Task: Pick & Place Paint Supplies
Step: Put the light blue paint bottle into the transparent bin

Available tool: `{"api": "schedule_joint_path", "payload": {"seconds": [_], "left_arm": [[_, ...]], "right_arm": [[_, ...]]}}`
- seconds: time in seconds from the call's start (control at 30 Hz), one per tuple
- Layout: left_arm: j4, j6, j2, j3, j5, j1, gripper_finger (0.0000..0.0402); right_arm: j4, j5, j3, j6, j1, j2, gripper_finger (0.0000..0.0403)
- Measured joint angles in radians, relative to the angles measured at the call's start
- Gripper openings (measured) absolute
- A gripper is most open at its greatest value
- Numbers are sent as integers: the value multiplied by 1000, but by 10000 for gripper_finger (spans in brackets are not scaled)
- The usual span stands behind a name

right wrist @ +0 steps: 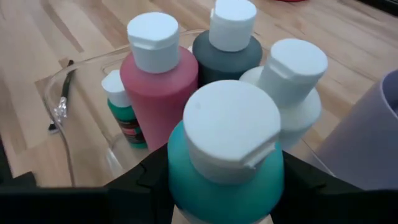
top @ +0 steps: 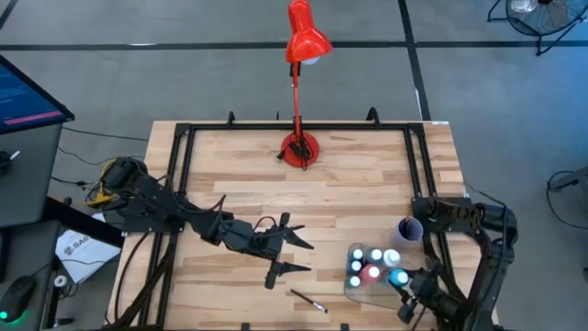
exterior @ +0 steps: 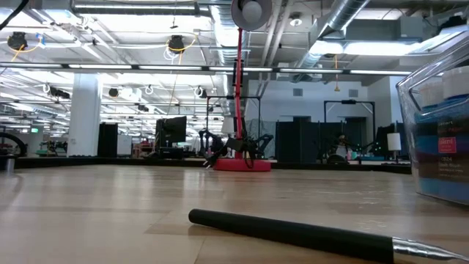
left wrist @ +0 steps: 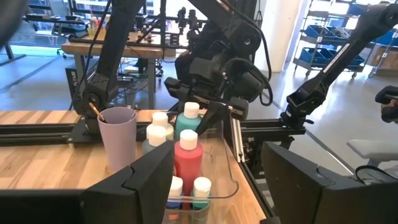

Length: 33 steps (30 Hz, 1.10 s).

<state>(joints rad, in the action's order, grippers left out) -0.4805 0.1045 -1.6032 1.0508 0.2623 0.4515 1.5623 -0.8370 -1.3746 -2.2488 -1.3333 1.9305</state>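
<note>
1. Teal bottle [right wrist: 225, 163] with its white cap fills the right wrist view, sitting right between the right gripper's [right wrist: 217, 186] dark jaws; the jaws flank its body closely, but I cannot tell whether they are pressing on it or only around it.
2. Behind it in the clear tray [top: 353, 287] stand a pink-red bottle [right wrist: 158, 74], a dark grey-blue bottle [right wrist: 227, 53], a white bottle [right wrist: 289, 93] and a small green bottle [right wrist: 123, 109], all upright and packed close together.
3. From above, the tray sits at the near right of the counter [top: 367, 175], with the lilac cup [top: 410, 229] just beyond it; a brush handle [left wrist: 96, 112] seems to stand in the cup.
4. One thin dark paintbrush [top: 308, 301] lies flat on the bare wood near the front edge, left of the tray and apart from it; the low view shows it close up, metal ferrule toward the right.
5. The left gripper [top: 292, 255] hovers over the middle of the counter with jaws spread wide and empty, just beyond that brush.
6. Progress, as I judge it: the bottles are gathered in the tray, so most of the work looks done; the loose brush is not yet picked up and placed.
7. The counter is pale butcher-block wood inside a black frame, with a red desk lamp [top: 301, 55] at the far edge. Around it is a large open workshop with concrete floor, exposed ducts, strip lights and other benches.
</note>
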Motion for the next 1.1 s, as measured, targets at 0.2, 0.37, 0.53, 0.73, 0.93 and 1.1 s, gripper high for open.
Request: {"api": "schedule_joint_path", "payload": {"seconds": [0.2,0.37,0.53,0.73,0.93,1.1], "left_arm": [[2,-2,0,0,0,0,221],[6,-3,0,0,0,0,219],[8,-3,0,0,-1,0,220],[9,-3,0,0,-1,0,215],[10,-3,0,0,-3,0,215],[10,-3,0,0,-3,0,212]], "right_arm": [[-35,-2,0,69,38,0,178],[-41,-3,0,99,58,0,178],[-50,-27,0,116,77,0,177],[-90,-33,11,148,105,0,177],[-138,-31,41,159,119,0,177],[-143,-35,50,148,117,0,177]]}}
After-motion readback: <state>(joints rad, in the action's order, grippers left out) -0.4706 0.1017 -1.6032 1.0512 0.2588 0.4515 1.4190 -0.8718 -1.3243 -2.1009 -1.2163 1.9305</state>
